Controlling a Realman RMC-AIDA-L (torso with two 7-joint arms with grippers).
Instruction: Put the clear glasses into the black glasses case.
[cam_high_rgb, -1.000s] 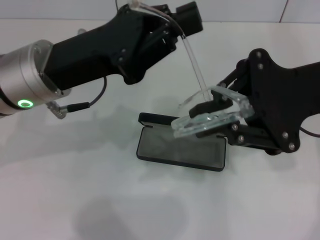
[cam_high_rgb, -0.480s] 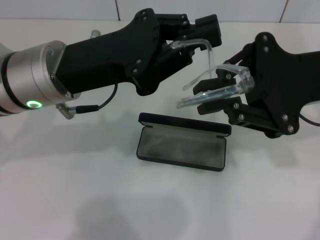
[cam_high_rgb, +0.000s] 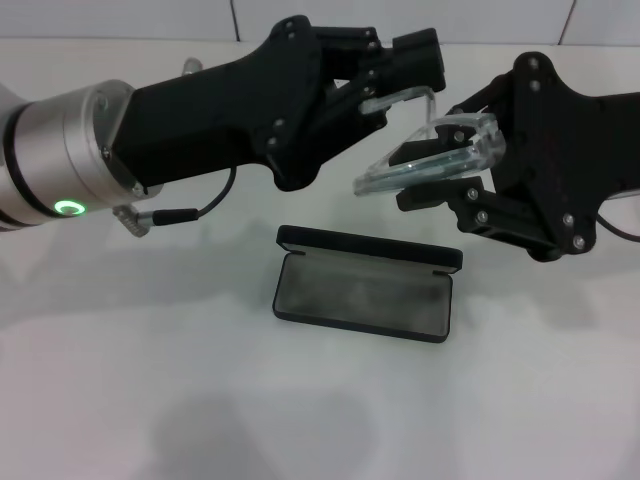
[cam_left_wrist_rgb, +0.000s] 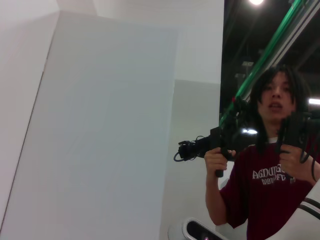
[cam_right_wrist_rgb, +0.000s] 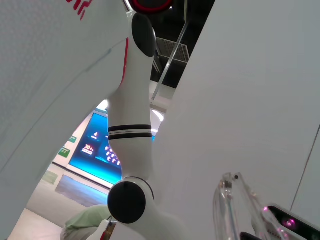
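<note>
You have the clear glasses (cam_high_rgb: 425, 152) up in the air, held between both hands, above and a little beyond the black glasses case (cam_high_rgb: 364, 292). Your right hand (cam_high_rgb: 440, 172) is clamped on the lens front: the glasses lie roughly level across its fingers (cam_high_rgb: 425, 196), with the lens end sticking out toward the left arm. Your left hand (cam_high_rgb: 385, 88) comes in from the other side and meets the glasses at one clear arm, which bends over near its tip; from the head view you cannot tell whether its fingers are closed on that arm or only touching it.

The case sits open on the white worktop (cam_high_rgb: 320, 400), below the gap between the two hands and apart from both. Its lid stands up along the far edge, and the grey-lined tray faces upward with nothing in it. The glasses are not touching the case.

In the right wrist view, a clear piece of the glasses (cam_right_wrist_rgb: 231, 210) shows against a white wall. The left wrist view looks out at the room and shows neither the glasses nor the case.
</note>
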